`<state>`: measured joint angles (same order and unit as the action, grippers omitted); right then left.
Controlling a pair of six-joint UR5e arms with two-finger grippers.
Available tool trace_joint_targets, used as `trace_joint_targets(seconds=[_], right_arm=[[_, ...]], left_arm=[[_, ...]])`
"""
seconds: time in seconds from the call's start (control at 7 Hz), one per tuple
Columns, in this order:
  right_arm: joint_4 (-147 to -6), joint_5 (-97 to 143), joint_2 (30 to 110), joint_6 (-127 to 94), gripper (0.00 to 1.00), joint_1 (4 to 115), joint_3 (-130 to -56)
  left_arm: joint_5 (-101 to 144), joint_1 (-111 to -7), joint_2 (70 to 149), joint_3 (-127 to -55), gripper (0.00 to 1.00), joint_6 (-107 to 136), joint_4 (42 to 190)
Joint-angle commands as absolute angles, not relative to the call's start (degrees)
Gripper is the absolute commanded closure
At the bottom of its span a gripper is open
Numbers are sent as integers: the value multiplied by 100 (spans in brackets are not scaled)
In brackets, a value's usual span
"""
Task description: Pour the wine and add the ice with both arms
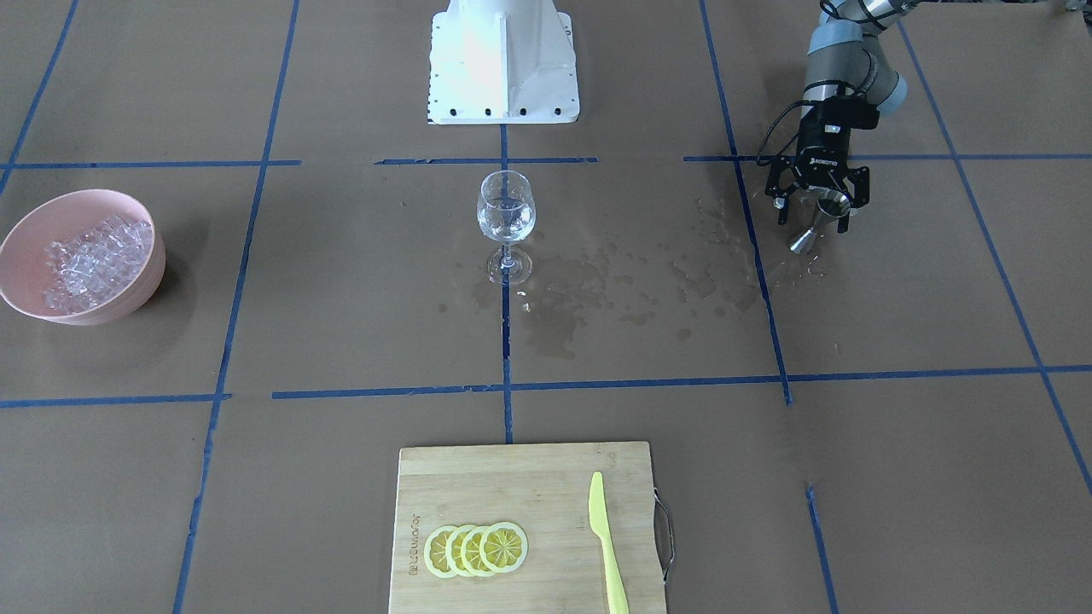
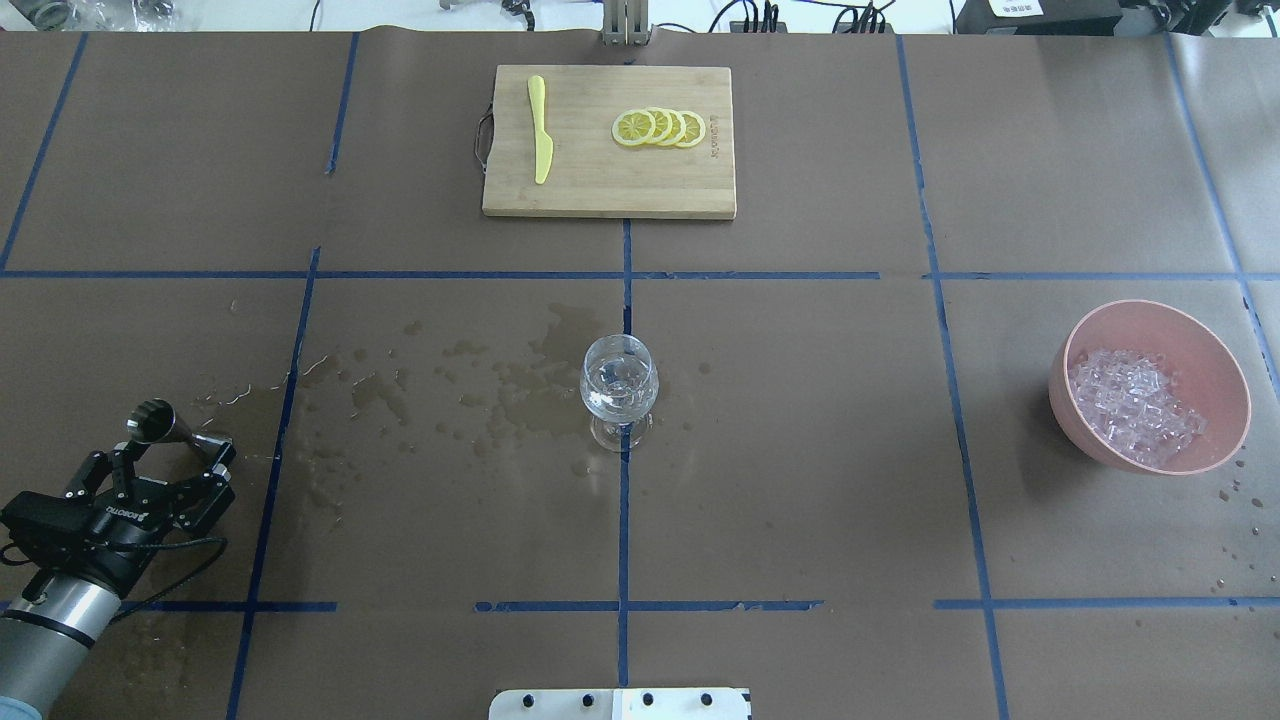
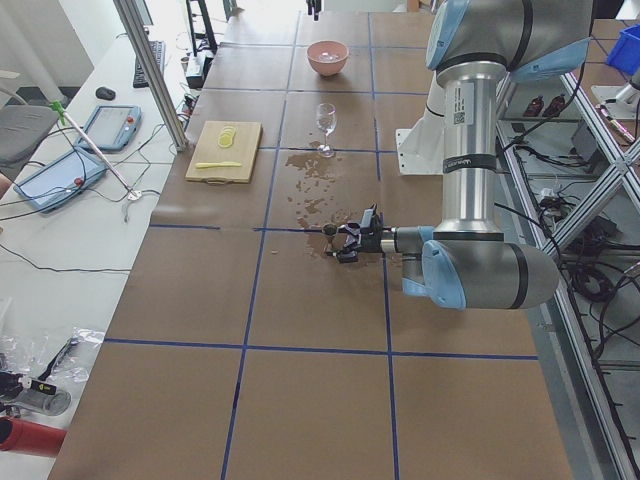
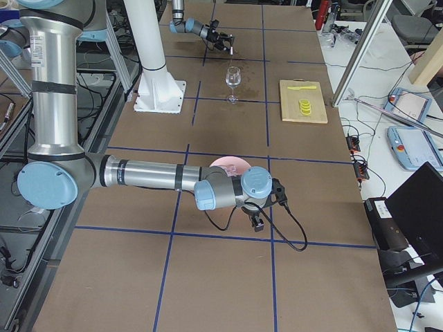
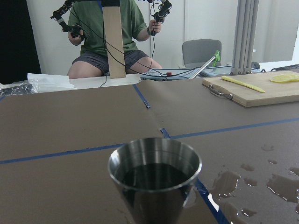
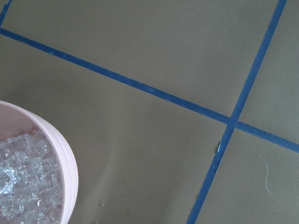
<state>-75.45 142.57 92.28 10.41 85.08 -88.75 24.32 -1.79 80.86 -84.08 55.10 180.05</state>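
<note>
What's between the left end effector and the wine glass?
Overhead view: between left end effector and wine glass, only wet spill patches and one blue tape line on the table cover. No objects.

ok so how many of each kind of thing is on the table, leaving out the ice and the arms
wine glass: 1
pink bowl: 1
metal cup: 1
cutting board: 1
yellow knife: 1
lemon slices: 4
total: 9

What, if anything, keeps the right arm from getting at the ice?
Likely yes, it can; nothing seems to block it. The right arm hangs close beside the bowl, the ice lies uncovered in it, and the wrist view shows nothing between them. Its gripper is open.
</note>
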Motion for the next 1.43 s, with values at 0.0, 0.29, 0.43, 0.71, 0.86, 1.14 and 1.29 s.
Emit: trace_joint_targets(seconds=[0.0,0.29,0.43,0.71,0.86,1.14,1.29], right_arm=[[-7541,14256,9229,1046,0,8508,-8894],[-7541,14256,9229,1046,0,8508,-8903],[-7541,14256,9229,1037,0,8508,-8903],[-7541,14256,9229,1037,0,8508,-8938],[-7541,14256,9229,1037,0,8508,-8947],[-7541,14256,9229,1037,0,8508,-8947],[-7541,14256,9229,1037,0,8508,-8956]], left_arm=[[2435,-185,8077,-8367,1,5511,18018],[2426,-185,8095,-8315,2,5546,18018],[2426,-185,8095,-8314,5,5546,18026],[2391,-228,8104,-8332,10,5555,18053],[2382,-229,8104,-8332,12,5555,18053],[2277,-229,8156,-8332,17,5546,18123],[2276,-229,8174,-8332,19,5555,18123]])
